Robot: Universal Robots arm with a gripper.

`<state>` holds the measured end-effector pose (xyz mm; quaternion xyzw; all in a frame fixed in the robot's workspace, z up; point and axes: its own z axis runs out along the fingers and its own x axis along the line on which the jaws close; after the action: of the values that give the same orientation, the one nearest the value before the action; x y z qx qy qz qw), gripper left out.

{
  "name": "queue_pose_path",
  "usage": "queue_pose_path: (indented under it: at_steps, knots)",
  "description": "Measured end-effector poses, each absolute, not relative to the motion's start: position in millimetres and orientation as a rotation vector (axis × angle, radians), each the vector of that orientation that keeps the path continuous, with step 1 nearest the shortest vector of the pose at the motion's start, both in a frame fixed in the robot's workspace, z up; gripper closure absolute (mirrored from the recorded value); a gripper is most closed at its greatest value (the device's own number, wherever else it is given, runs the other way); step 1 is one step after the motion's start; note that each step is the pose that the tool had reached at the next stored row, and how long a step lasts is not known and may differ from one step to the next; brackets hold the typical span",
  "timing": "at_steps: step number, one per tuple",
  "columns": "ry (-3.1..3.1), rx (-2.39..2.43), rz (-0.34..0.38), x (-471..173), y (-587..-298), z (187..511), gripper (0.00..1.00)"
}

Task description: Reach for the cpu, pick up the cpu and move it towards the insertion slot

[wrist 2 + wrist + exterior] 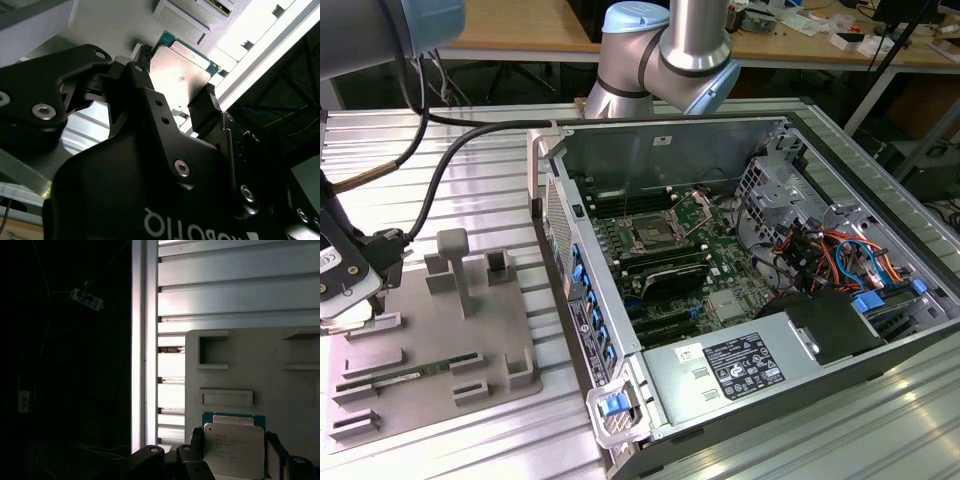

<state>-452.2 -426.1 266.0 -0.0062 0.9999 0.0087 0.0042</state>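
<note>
**As the cpu (234, 449) sits between its fingers, the gripper (235, 440) is closed on it**

Though the black, blocky fingers (206, 107) hide part of it, the cpu is plain in both wrist views. It is a thin square, with a pale brushed-metal face set on a green board rim. One finger presses against each of two opposite edges, so the chip is clasped. It hangs clear of the surface beneath.

Directly under the gripper lies the grey fixture tray (235, 370), matte plastic with moulded rectangular pockets and raised ledges. Further along the tray from the gripper, a long thin green memory stick (415, 372) stands on its edge. Beneath the tray runs the ribbed aluminium table (225, 295), its slats bright and grooved.

Well apart from the gripper, beyond the tray towards the exterior view's right, the open computer case (660, 150) lies on its side, its sheet-metal walls around a green motherboard. Inside it the insertion slot (650, 236) shows as a dark square in a shiny metal frame, with long black memory slots (665, 270) just beside it. Farthest off, the arm's silver and pale-blue joint (665, 55) rises behind the case.
</note>
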Motion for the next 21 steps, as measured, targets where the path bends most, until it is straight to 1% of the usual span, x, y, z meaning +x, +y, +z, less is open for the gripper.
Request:
queue_pose_path:
  at_steps: [4, 21]
  knots:
    - [3.133, -0.02, 0.017, -452.2, -424.7, 268.0, 0.45]
    - [3.133, -0.02, 0.017, -452.3, -424.7, 275.7, 0.45]
